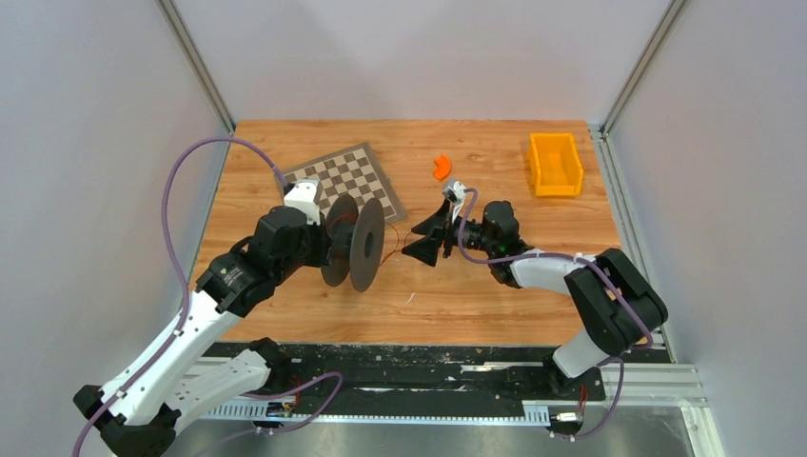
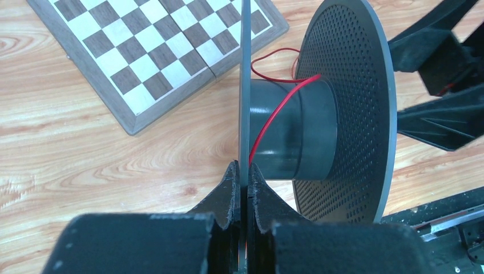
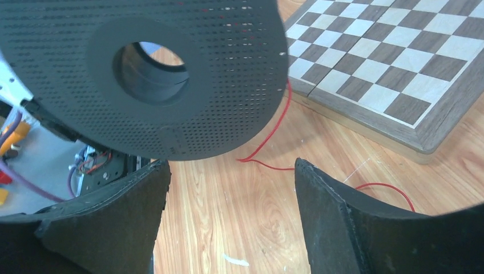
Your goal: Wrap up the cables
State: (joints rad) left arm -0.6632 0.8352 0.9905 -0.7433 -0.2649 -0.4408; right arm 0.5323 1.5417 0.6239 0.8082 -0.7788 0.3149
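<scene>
Wood-grain table (image 1: 457, 295), grey walls (image 1: 409, 57), chessboard (image 1: 357, 171), orange bin (image 1: 555, 164), red wire (image 2: 273, 123) across spool (image 2: 348, 114)

Cable (image 2: 273, 114) on spool (image 2: 349, 114) (chessboard (image 2: 160, 51) behind)

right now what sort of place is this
Probably a robot lab test cell: plain panel walls on metal rails around a wooden table, two bolted arms, and stray props like a chessboard and orange bin.

red cable (image 2: 274, 117) bright against the dark grey spool (image 2: 348, 114), its flanges speckled all over with tiny holes. chessboard (image 2: 165, 45) checked cream and brown, grey-brown frame. table (image 1: 476, 286) a warm orange wood grain. bin (image 1: 555, 164) vivid orange, arm cables (image 1: 169, 190) lilac.
</scene>
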